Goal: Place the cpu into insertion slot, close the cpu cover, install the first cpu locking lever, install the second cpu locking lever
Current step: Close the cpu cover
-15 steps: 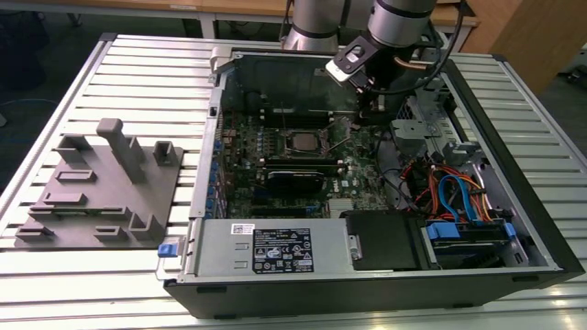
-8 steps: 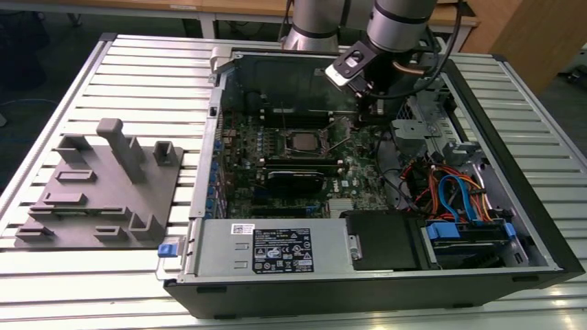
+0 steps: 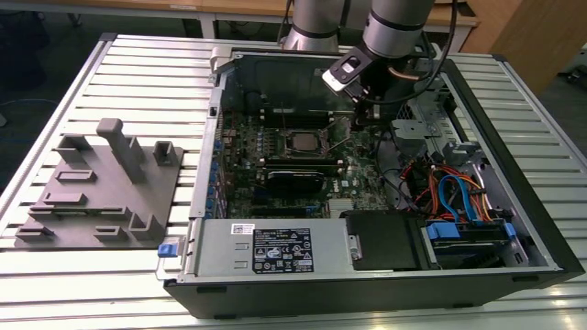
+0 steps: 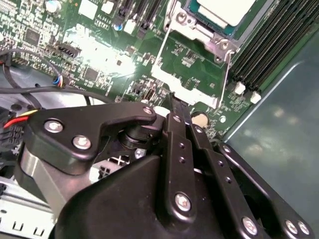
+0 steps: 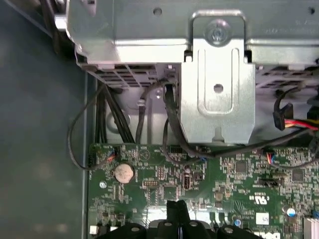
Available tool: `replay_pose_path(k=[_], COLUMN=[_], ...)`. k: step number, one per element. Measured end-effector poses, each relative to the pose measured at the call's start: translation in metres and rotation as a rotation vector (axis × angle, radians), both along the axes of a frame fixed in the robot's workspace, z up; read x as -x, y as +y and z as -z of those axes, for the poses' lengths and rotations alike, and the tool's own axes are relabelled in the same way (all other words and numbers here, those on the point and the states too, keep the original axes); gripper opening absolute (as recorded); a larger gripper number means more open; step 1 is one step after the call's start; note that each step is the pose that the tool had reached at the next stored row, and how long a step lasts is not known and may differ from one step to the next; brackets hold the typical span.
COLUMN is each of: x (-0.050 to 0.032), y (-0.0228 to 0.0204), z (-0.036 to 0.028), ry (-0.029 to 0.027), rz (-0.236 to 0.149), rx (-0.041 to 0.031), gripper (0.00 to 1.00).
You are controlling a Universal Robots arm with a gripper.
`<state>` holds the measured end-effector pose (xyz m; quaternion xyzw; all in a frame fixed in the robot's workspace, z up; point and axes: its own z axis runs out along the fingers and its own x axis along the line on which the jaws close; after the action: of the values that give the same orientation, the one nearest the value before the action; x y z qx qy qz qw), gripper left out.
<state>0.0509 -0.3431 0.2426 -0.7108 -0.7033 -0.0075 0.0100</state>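
Arm (image 3: 394,27) tilted down into case (image 3: 367,295) | fingers (image 4: 174,112) pressed together, holding nothing | tips near cpu cover (image 4: 202,35)

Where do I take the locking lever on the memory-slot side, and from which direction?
Grip the locking lever near its free end, farthest from the cpu. Probably come from above, straddling it: there it is a thin wire with room either side, while the cpu cover crowds its hinge end.
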Motion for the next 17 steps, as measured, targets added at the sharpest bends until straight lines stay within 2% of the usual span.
replay_pose_path(k=[12,17], x=[0.0012,0.0070], y=[0.0001,0.0001], z=[0.0006,0.0006], ry=[-0.0001,-0.0001], rz=[0.000,0.000], rx=[0.0000,0.0006], gripper=[0.10,0.10])
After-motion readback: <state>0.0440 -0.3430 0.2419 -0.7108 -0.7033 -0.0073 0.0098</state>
